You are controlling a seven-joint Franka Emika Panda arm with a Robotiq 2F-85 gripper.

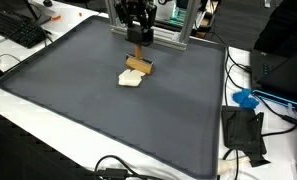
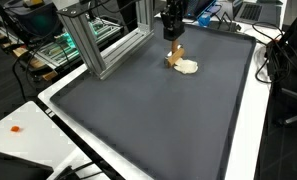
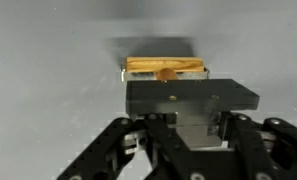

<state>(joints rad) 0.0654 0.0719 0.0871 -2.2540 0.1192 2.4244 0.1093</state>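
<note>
My gripper (image 1: 139,40) hangs at the far side of the dark mat, with its fingers closed on the upright handle of a wooden tool (image 1: 140,56). The handle's lower end is fixed to a wooden head (image 1: 138,68), with a cream piece (image 1: 131,79) lying on the mat by it. The gripper (image 2: 173,36), the held tool (image 2: 175,51) and the cream piece (image 2: 187,67) also show in the second exterior view. In the wrist view the gripper (image 3: 192,96) fills the lower half, and the tool's wooden head (image 3: 166,67) shows just beyond the fingertips.
A large dark mat (image 1: 98,110) covers the table. An aluminium frame (image 2: 98,45) stands at the mat's edge behind the gripper. A keyboard (image 1: 18,30), cables and a black box (image 1: 244,132) lie off the mat, with a blue object (image 1: 246,98) beside it.
</note>
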